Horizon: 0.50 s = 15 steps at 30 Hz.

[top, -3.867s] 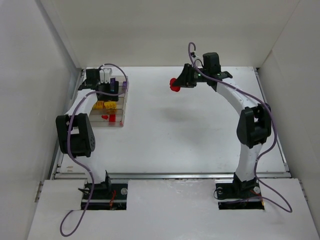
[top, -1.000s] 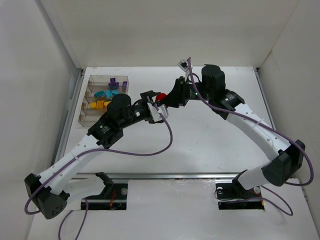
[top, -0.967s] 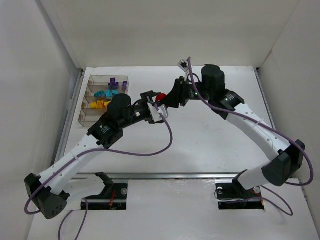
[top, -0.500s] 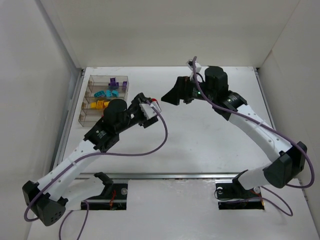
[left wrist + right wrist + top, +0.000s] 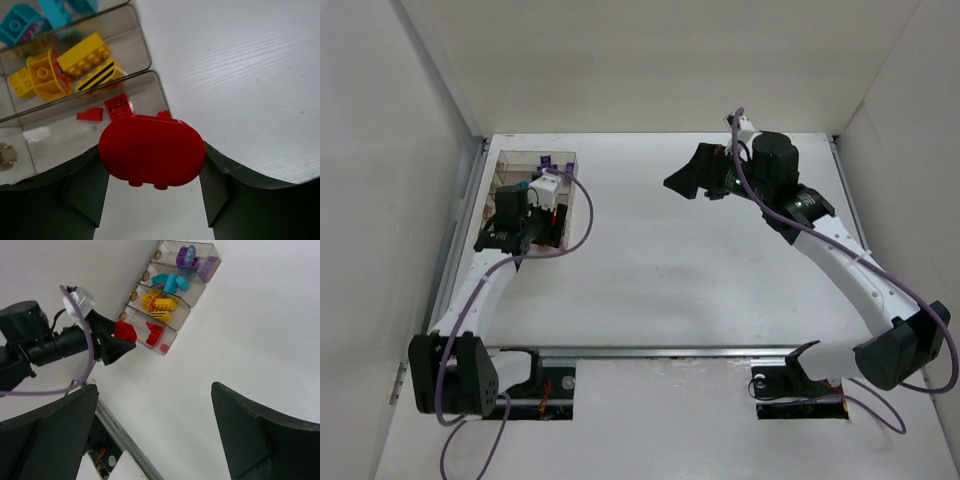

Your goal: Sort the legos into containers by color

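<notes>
1. Your left gripper (image 5: 152,165) sits at the lower centre of the left wrist view. Its two dark fingers (image 5: 75,190) pinch a red oval piece (image 5: 152,147) by its two ends.
2. The red oval piece hangs at the open end of the tray (image 5: 145,55), partly covering the compartment with the small red bricks (image 5: 117,106). You cannot tell from these views how high above the tray it is.
3. In the top external view the tray (image 5: 520,156) lies at the upper left of the table (image 5: 670,270), with your left arm reaching over it.
4. From the right wrist view, at the upper centre, you see all four compartments side by side. From upper right to lower left they hold purple bricks (image 5: 192,257), cyan bricks (image 5: 170,282), yellow bricks (image 5: 157,305) and the red bricks.
5. Your right gripper (image 5: 685,180) hangs over bare table at the upper centre-right of the top view, well apart from the tray.
6. Its fingers (image 5: 55,435) stand spread wide at the lower corners of the right wrist view, with nothing between them.
</notes>
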Each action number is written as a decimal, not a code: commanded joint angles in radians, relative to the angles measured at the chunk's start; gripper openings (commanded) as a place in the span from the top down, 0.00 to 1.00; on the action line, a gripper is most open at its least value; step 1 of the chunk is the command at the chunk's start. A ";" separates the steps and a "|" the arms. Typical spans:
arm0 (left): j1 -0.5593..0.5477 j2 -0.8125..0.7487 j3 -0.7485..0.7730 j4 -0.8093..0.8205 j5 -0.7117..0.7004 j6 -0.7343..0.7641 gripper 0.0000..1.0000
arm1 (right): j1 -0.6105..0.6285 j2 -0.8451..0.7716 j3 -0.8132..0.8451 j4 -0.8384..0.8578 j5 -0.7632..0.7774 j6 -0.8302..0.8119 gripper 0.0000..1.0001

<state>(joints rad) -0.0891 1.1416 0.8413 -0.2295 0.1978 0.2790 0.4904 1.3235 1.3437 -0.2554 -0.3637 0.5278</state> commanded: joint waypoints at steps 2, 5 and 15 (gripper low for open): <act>0.103 0.123 0.084 0.004 0.061 0.018 1.00 | -0.007 0.025 0.008 0.011 -0.024 -0.020 0.00; 0.166 0.200 0.120 0.013 0.061 0.055 1.00 | -0.016 0.025 0.008 0.011 -0.024 -0.029 0.00; 0.219 0.388 0.180 0.087 -0.004 0.055 0.71 | -0.035 0.025 0.008 0.002 -0.034 -0.038 0.00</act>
<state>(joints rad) 0.1287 1.5360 0.9676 -0.1856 0.2108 0.3283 0.4637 1.3582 1.3434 -0.2691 -0.3817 0.5049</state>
